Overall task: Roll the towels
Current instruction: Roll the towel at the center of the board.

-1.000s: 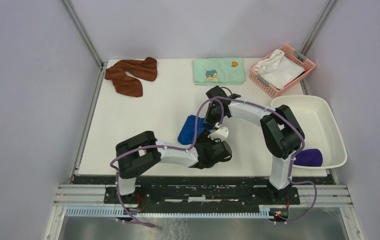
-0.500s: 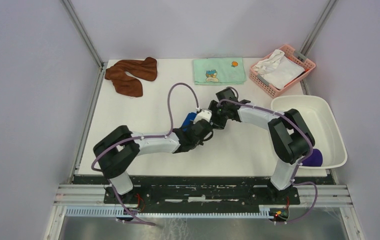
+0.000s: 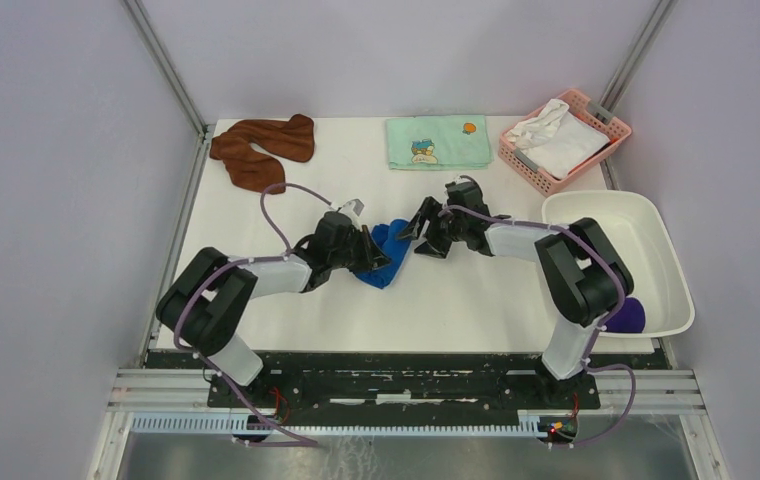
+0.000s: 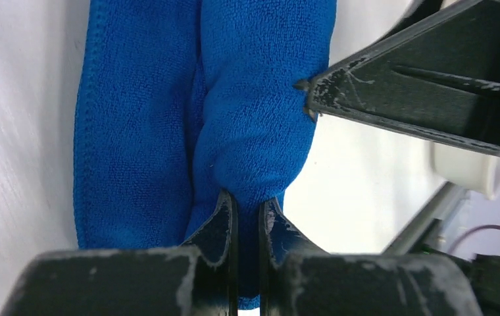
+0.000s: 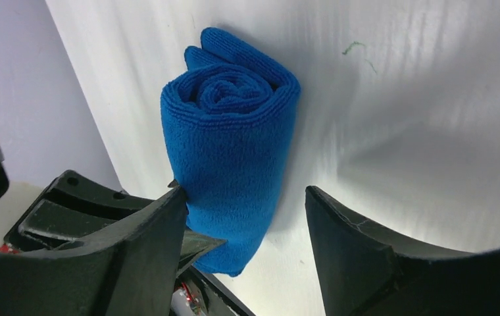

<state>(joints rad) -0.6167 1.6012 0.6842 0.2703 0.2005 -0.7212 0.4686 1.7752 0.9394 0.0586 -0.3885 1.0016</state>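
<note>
On table (image 3: 496, 290), blue towel (image 5: 231, 145) spirals (right wrist only).

The royal blue towel (image 3: 388, 254) is plain, as are the rust-brown towel (image 3: 256, 150) and the dark purple towel (image 3: 624, 316). The pale green towel (image 3: 439, 141) bears a cartoon print in blue and orange. The basket (image 3: 527, 171) is pink, its cloth (image 3: 556, 140) white; the tub (image 3: 646, 250) and bench (image 3: 476, 290) are white.
</note>
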